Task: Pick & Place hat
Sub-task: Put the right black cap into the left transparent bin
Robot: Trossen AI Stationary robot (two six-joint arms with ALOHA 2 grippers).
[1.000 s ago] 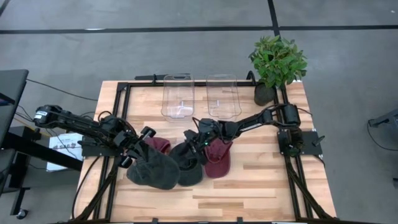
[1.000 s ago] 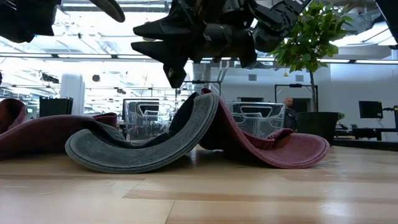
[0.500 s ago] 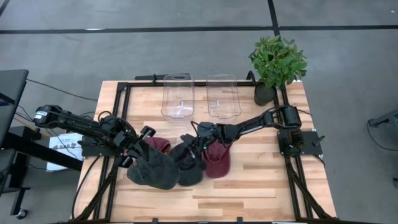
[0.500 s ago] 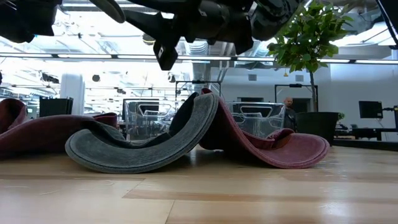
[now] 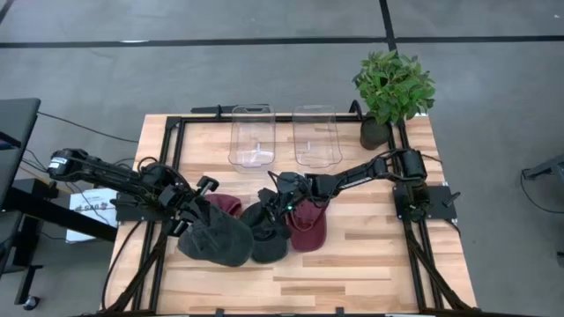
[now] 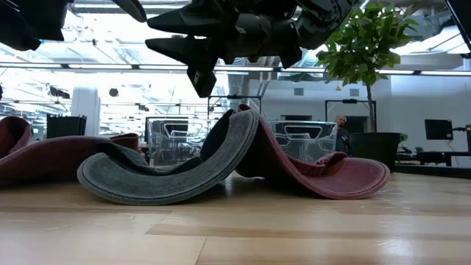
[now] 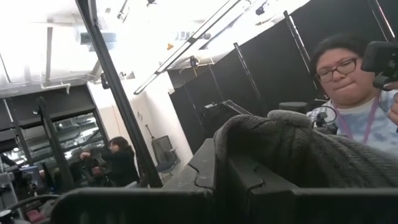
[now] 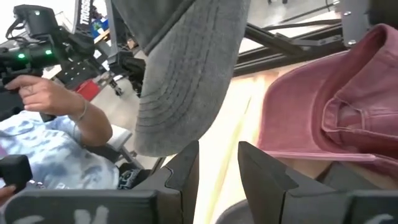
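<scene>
Two clear bins (image 5: 284,136) at the back of the table sit with no hat in them that I can make out, so by my reckoning nothing has been placed yet and all the placing lies ahead.

Three hats lie in one heap mid-table, below a dark grey hat (image 5: 216,240) held up on the left: a second grey one (image 5: 269,238), a maroon hat (image 5: 306,224) on the right, and another maroon one (image 5: 225,205) peeking out behind the left grey.

Over to the left gripper (image 5: 196,211): it sits above the heap's left edge, fingers pressed together, and its wrist camera shows grey fabric (image 7: 298,149) bunched right over them. It looks like a pinch on that dark grey hat, with the hat lifted off the table.

Now the right gripper (image 5: 280,204): it hovers over the middle of the pile, above the second grey hat's brim (image 8: 180,74), fingers (image 8: 186,168) partly spread with a narrow gap and nothing between them.

Left to do, I'd say: carry the lifted hat back to a bin.

Underfoot, a pale wood-plank table (image 5: 370,264) in a black frame, with a potted plant (image 5: 392,88) at the far right corner. Around it: grey floor, a bright open workshop, a person (image 7: 357,93) close by holding a device, others farther off.
</scene>
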